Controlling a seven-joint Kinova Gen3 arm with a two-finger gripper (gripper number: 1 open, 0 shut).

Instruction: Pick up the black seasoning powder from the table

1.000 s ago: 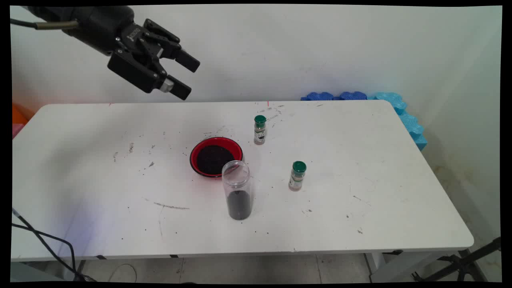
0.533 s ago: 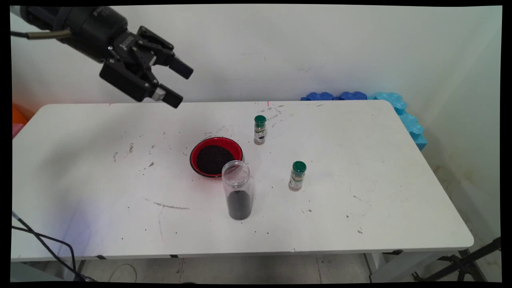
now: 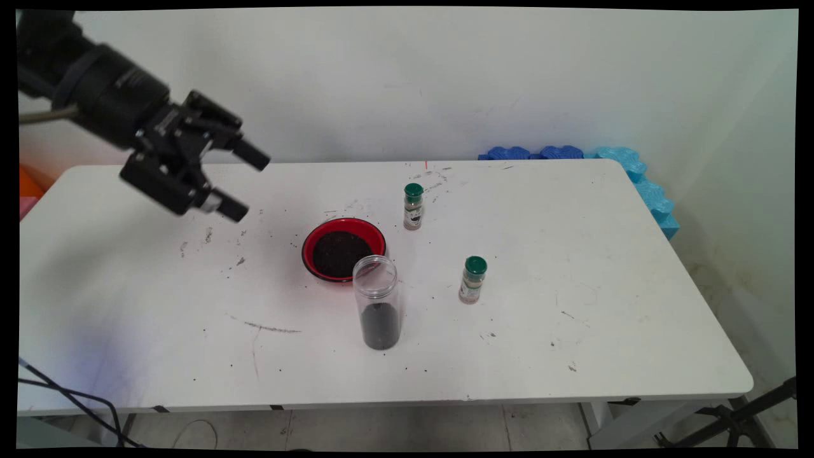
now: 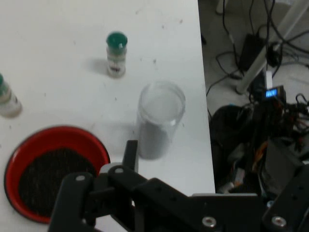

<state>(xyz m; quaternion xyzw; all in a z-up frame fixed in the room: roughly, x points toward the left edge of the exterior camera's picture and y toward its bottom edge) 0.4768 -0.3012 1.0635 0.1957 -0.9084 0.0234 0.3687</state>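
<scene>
My black gripper (image 3: pixel 249 183) hangs open and empty above the table's left half, its fingers pointing right toward a red bowl (image 3: pixel 343 249) of dark grains. A clear open jar (image 3: pixel 379 301) with dark grains at its bottom stands just in front of the bowl. Two small green-capped spice bottles stand to the right: one (image 3: pixel 413 207) behind the bowl, the other (image 3: pixel 472 280) nearer the front. In the hand view the red bowl (image 4: pixel 53 171) lies at lower left, the jar (image 4: pixel 159 118) at centre, one spice bottle (image 4: pixel 116 53) above it and the other spice bottle (image 4: pixel 6 99) at the left edge.
Dark specks and smudges are scattered over the white table (image 3: pixel 604 286). Blue foam pieces (image 3: pixel 610 166) line the far right corner against the wall. Black cables (image 3: pixel 70 388) hang at the front left edge. Cables and equipment (image 4: pixel 260 106) lie on the floor beyond the table's edge.
The gripper has moved down and to the left, away from the wall and lower toward the table. Its fingers stay open. Nothing on the table has shifted.
</scene>
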